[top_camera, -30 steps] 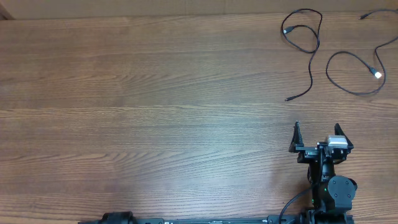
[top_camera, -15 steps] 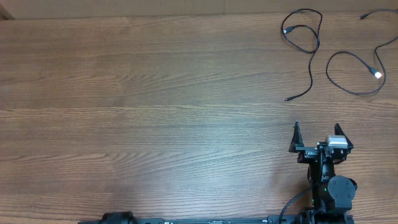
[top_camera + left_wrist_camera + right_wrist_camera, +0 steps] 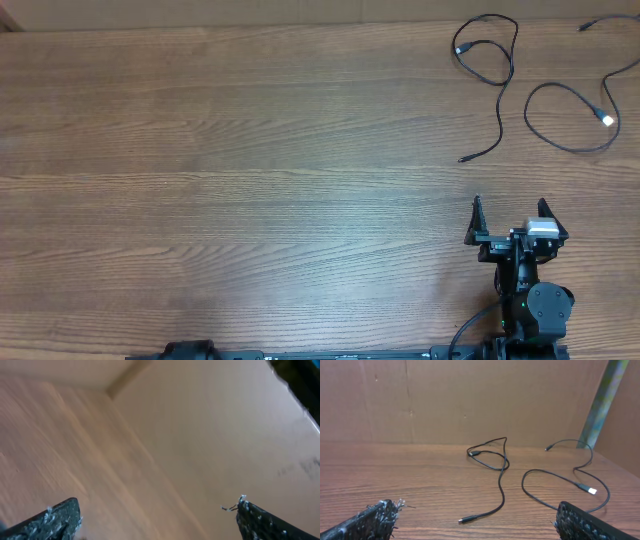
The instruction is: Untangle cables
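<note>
While the left gripper (image 3: 157, 510) and right gripper (image 3: 510, 215) both hold fingers spread wide, gripping nothing, the looped black cable (image 3: 498, 115) and the silver-tipped cable (image 3: 575, 150) lie apart at the wooden table's (image 3: 250, 180) far right corner, beyond the right gripper.

matt wood-grain table (image 3: 250, 150), thin black cables (image 3: 497, 105)

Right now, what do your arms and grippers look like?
The right gripper is black, with two slim fingers, a small silver-white block behind them and a black cable looping at the arm's base. The left gripper has black fingertips flecked with white.
</note>
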